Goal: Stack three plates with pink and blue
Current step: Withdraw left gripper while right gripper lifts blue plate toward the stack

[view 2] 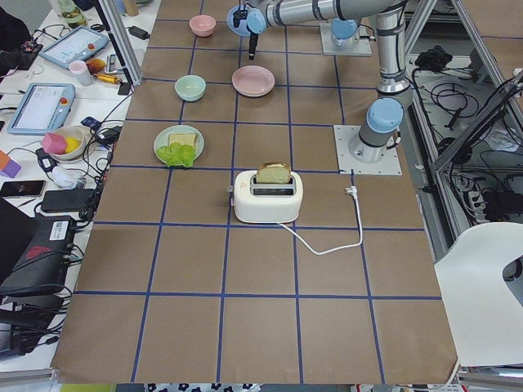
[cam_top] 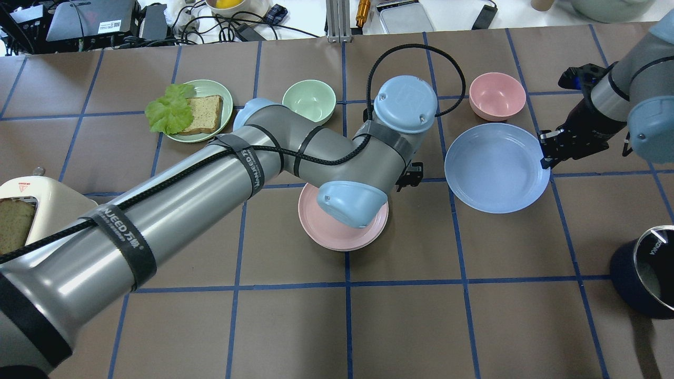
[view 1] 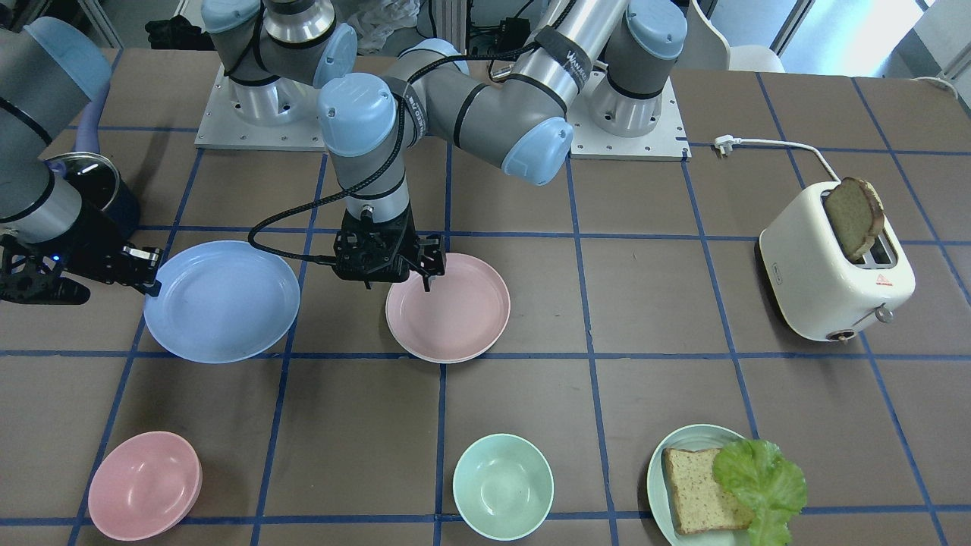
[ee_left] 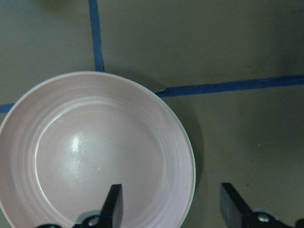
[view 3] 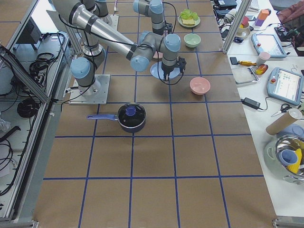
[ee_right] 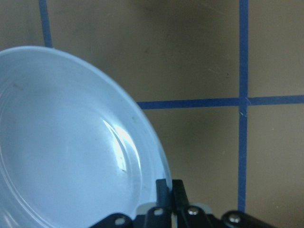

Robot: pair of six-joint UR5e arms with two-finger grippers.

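The pink plate (view 1: 455, 311) lies on the table mid-way across; it also shows in the overhead view (cam_top: 337, 234) and the left wrist view (ee_left: 95, 152). My left gripper (view 1: 428, 277) is open and well above the plate's rim, one finger over the inside and one over the outside (ee_left: 173, 206). The light blue plate (view 1: 224, 299) is held up in the air beside it (cam_top: 495, 168). My right gripper (view 1: 152, 277) is shut on the blue plate's rim (ee_right: 169, 187). No separate cream-white plate shows; a pale edge lines the pink plate's rim, and I cannot tell what it is.
A white toaster (view 1: 834, 280) with a bread slice stands on the left arm's side. Along the far edge are a pink bowl (view 1: 144, 485), a mint bowl (view 1: 503, 485) and a green plate (view 1: 660, 470) with bread and lettuce. A dark pot (cam_top: 647, 271) stands near the right arm.
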